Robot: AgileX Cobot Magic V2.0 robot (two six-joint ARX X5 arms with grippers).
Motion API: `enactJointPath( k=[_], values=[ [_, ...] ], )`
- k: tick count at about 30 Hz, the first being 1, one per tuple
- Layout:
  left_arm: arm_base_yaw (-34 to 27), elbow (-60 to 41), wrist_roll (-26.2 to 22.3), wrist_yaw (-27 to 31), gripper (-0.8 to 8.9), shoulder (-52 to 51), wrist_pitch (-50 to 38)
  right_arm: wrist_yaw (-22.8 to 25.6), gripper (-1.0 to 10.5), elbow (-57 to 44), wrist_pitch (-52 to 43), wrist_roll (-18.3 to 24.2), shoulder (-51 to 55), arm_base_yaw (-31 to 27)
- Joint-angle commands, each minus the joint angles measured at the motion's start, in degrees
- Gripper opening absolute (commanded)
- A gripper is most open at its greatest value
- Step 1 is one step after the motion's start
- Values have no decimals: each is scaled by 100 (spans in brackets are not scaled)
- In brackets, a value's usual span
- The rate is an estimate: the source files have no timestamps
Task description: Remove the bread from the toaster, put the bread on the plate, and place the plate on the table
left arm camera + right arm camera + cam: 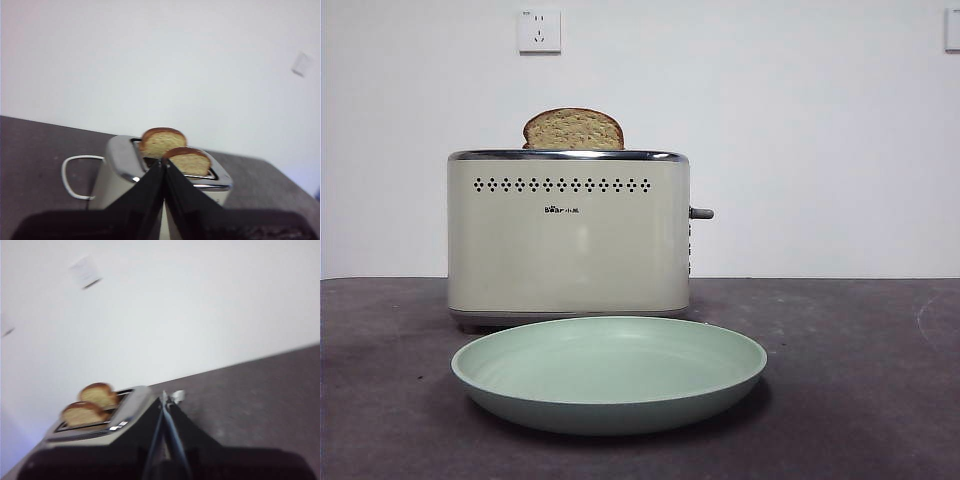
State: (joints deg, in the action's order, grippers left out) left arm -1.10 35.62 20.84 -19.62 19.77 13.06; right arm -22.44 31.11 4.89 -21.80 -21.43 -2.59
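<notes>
The cream toaster [568, 240] stands on the dark table [860, 380]. The bread [573, 130], a wide brown-crusted slice, sticks up from its top. The left wrist view shows the bread [189, 161] beside a narrower dome-topped slice [162, 141] in the other slot. The right wrist view shows the bread [82, 414] too. The mint-green plate [609, 372] lies empty in front of the toaster. My left gripper [164, 162] is shut and empty, short of the toaster [117, 172]. My right gripper [164, 399] is shut and empty, off the toaster's [127, 410] lever end. Neither gripper shows in the front view.
A white cord [72, 175] loops on the table beside the toaster. The toaster's lever [701, 213] sticks out on its right side. A white wall with a socket [539, 31] stands close behind.
</notes>
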Motion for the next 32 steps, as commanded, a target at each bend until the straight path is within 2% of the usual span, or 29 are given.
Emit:
enactJointPath(
  k=[1,7,8,10,11,12,14,15,16,26,32],
  values=[
    [-7,699,-595,-356,-6,778,297,-490,-11,935,249,710,-699,9],
    [-4,2286,-1237,-1049,-6,2382,1340,-1694,7,2776,1169,1060,-2103,9],
    [0,2557,-1355,-1189,-6,2647,1572,-1869,22,3049,1342,1130,-2323,15],
    [4,3014,-1563,-1532,3,3106,1923,-2105,123,3512,1670,1139,-2695,31],
    [7,3226,-1679,-1764,41,3316,2072,-2159,193,3731,1845,1139,-2874,55],
    [15,3410,-1792,-1987,128,3508,2177,-2225,244,3915,2000,1141,-3023,87],
    [66,3698,-1926,-2138,296,3799,2291,-2267,261,4144,2184,1143,-3235,166],
    [109,3840,-1969,-2124,346,3950,2306,-2264,260,4212,2223,1154,-3314,214],
    [146,3956,-2011,-2127,354,4070,2297,-2267,256,4242,2225,1185,-3366,258],
    [879,5906,-3322,-2052,351,6072,2651,-2247,252,4253,2227,1373,-3571,704],
    [1495,6900,-4391,-1045,351,7232,3331,-2245,249,4253,2249,1379,-3591,710]
  ],
)
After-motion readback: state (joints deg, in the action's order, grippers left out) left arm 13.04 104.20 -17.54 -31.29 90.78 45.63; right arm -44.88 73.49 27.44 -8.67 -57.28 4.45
